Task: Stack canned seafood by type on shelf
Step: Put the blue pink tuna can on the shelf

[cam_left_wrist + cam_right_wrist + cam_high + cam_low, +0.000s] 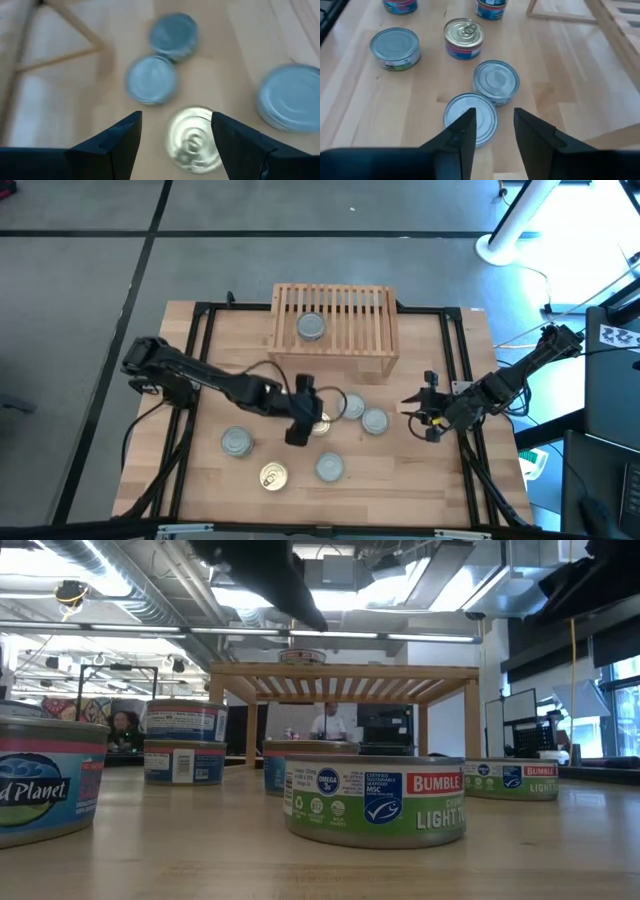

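While left gripper (175, 137) hovers spread, gold tin (194, 140) below between fingers, unheld.

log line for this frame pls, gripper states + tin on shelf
left gripper: open, over gold-top tin | right gripper: open, empty, at table's right | shelf: one silver-top tin on the slats

Two dark, jointed arms — matte black links, black cables trailing; the right gripper (418, 418) shows yellow-orange accents.

Left tool (303, 420) mid-table, fingers spread wide; right tool (425, 415) at right, fingers parted.
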Controlling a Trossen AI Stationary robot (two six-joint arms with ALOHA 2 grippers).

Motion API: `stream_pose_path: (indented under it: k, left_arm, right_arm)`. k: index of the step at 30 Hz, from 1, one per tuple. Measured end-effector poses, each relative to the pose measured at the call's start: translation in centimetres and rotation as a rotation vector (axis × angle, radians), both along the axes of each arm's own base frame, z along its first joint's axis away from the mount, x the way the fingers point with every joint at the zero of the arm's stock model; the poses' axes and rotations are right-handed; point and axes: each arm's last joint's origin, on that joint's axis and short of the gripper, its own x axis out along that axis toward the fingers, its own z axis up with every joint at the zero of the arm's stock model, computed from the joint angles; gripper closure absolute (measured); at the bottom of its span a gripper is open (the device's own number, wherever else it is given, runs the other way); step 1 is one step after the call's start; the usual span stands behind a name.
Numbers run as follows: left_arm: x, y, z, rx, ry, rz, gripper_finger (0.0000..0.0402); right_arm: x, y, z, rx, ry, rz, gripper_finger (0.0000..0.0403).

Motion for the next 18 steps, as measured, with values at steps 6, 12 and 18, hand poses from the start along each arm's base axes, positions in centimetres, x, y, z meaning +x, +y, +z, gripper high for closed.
stream_pose_path:
  k: [6,12,18]
  left_arm:
    - [0.6,-2.1,-3.1,0.013,0.089,-0.054,0.0164]
    - [0.8,-3.5,-4.9,0.009,0.138,-0.067,0.0164]
    - [1.0,-4.2,-6.5,-0.003,0.186,-0.075,0.0164]
  right_arm:
    - [1.2,0.7,-0.2,-0.021,-0.046,-0.043,0.0271]
    - [3.0,1.9,-1.1,-0.061,-0.042,-0.009,0.0271]
    - [4.5,3.0,-2.3,-0.076,-0.033,0.003,0.0271]
